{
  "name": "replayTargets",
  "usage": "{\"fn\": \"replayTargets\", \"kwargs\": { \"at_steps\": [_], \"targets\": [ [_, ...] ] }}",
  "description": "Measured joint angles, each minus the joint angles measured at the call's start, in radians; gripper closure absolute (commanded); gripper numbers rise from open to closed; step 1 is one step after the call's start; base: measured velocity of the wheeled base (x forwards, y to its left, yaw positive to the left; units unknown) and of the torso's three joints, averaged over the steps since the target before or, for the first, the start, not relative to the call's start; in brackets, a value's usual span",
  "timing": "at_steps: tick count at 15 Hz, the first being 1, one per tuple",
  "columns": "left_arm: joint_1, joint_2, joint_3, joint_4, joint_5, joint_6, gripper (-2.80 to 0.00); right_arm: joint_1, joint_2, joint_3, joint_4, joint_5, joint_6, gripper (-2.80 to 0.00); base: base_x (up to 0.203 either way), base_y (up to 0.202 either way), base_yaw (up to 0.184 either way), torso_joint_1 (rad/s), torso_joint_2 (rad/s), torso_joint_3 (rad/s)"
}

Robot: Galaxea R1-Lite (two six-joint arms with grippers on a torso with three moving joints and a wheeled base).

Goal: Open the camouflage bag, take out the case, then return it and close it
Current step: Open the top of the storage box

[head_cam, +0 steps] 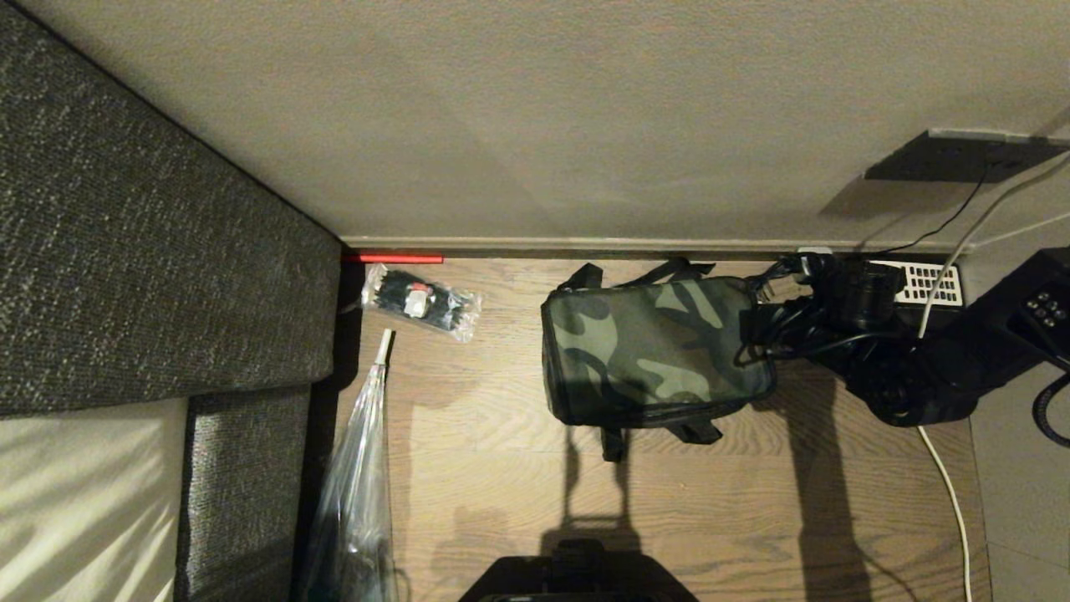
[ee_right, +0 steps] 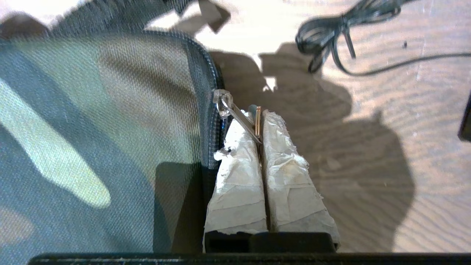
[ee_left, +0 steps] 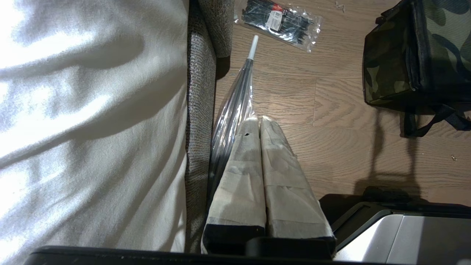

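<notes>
The camouflage bag (head_cam: 656,351) is lying closed on the wooden floor (head_cam: 501,468), its long axis running along the wall's skirting (head_cam: 585,244), its top panel facing up and black straps trailing off the near and far sides. The right gripper (ee_right: 257,123) is sitting at the bag's right end, its taped fingers (ee_right: 239,173) pressed together and pinching the zip pull (ee_right: 239,119), a thin metal tab linked through a clear ring to the zipper seam just beside them. The seam is running along the bag's edge immediately next to the fingers, and bare floor is stretching away on their other side, apart from a bundled black cord (ee_right: 327,36) lying ahead of the fingertips.

Only the right wrist view is showing this pinch; in the head view the arm's black body is hiding the fingers, and behind it something with a white grid, possibly a telephone, is hard to read.

The left gripper (ee_left: 259,121) is hanging well apart from the bag, fingers pressed together and holding nothing, a clear plastic umbrella (ee_left: 232,110) just beside them against the grey sofa edge (ee_left: 198,110). Beyond the fingertips a packet of black cable ties (ee_left: 279,22) is lying on the floor. Open floor is separating these fingers from the bag.
</notes>
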Motion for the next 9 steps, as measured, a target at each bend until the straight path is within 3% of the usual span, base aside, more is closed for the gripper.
{"fn": "replayTargets", "kwargs": {
  "at_steps": [9],
  "targets": [
    [0.000,0.000,0.000,0.000,0.000,0.000,0.00,0.003,0.019,-0.063,0.001,0.000,0.009,0.00,0.000,0.000,0.000,0.000,0.00,0.000]
  ]
}}
